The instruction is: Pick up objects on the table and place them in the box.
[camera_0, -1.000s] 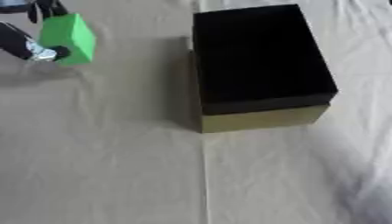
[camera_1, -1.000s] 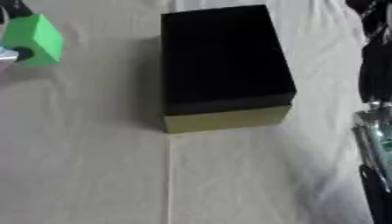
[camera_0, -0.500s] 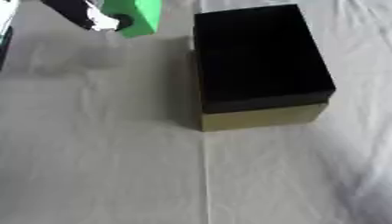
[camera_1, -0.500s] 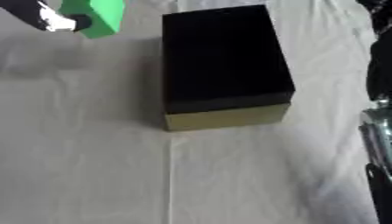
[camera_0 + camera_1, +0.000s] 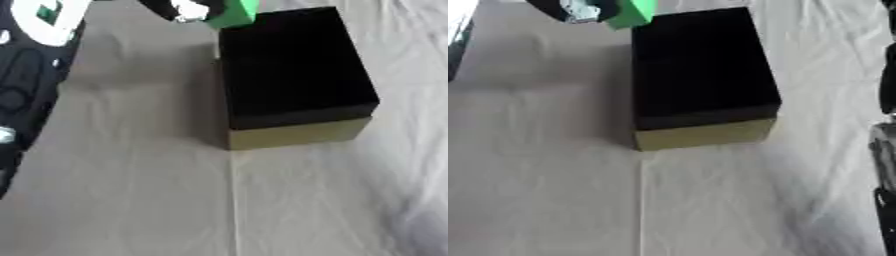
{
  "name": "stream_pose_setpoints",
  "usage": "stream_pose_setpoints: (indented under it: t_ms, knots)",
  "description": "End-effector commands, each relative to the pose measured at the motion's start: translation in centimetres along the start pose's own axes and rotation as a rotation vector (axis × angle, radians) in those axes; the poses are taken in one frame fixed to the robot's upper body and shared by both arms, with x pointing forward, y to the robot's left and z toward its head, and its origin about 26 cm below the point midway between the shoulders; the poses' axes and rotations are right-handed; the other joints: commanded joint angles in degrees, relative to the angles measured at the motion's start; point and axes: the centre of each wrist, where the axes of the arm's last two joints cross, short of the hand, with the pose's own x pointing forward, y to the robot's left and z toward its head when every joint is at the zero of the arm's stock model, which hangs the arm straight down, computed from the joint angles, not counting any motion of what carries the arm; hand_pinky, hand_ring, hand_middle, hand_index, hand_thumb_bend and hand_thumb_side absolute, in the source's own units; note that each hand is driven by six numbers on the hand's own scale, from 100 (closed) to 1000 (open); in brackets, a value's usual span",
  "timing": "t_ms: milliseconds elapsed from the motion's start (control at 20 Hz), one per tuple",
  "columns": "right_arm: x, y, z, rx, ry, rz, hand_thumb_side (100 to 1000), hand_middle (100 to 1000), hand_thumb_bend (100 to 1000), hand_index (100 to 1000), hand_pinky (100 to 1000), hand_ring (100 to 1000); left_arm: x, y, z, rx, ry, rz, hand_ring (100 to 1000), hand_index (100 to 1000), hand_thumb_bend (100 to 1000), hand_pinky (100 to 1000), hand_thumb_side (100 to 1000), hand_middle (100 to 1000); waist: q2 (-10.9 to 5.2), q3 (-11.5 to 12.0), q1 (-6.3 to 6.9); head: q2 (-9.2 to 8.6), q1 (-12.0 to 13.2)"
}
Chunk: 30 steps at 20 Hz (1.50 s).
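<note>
Open rectangular box [image 5: 293, 75] with dark interior and olive-tan near wall, standing upright on the white cloth at centre, long axis running away from the camera; green block [image 5: 233, 12], held aloft in the left hand [image 5: 179, 9], at the box's far left corner.

I see the box [image 5: 293, 75] open on top, nothing over it. My left hand [image 5: 179, 9] with green block [image 5: 234, 11] crowds its far-left corner. Cloth [image 5: 131, 200] in front lies bare.
</note>
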Motion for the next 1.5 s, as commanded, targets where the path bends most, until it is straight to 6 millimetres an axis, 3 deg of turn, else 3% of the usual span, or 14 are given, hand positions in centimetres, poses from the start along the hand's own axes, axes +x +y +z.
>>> stream_pose_setpoints:
  t_ms: [50,250,550,750,1150,1500]
  knots:
    - [0.8,-0.6,-0.7,-0.124,-0.028,-0.017,1000,861,117,844,880,836,1.6,-0.2,-1.6,0.043,0.004,-0.032,601,650,140,550,439,571,-1.39,-0.41,-0.36,-0.78,1.08]
    - [0.8,-0.7,-0.8,-0.261,-0.005,-0.019,1000,863,119,844,881,839,2.5,-2.9,-2.9,0.035,0.064,-0.066,607,655,137,553,438,576,-1.00,-1.18,-0.53,-1.25,2.22]
    - [0.9,0.1,-0.9,-0.257,0.006,-0.038,1000,862,118,843,881,838,2.7,-5.7,-3.9,0.036,0.114,-0.086,604,654,138,549,439,576,-0.48,-1.98,-0.58,-1.07,3.01]
    - [0.9,0.4,-1.0,-0.240,0.006,-0.047,1000,861,114,843,881,838,2.3,-7.3,-4.0,0.002,0.137,-0.084,617,673,201,559,453,593,-0.36,-2.21,-0.65,-1.09,2.94]
    - [0.9,0.4,-0.8,-0.214,0.013,-0.049,1000,858,108,840,881,836,1.8,-10.8,-3.9,-0.125,0.152,-0.089,724,797,500,644,543,717,-0.26,-2.08,-0.63,-0.86,2.55]
    - [0.8,0.5,-0.8,-0.195,0.020,-0.049,1000,857,106,839,880,835,1.4,-11.6,-3.5,-0.198,0.168,-0.124,827,914,899,744,604,832,-0.36,-1.84,-0.60,-0.67,2.20]
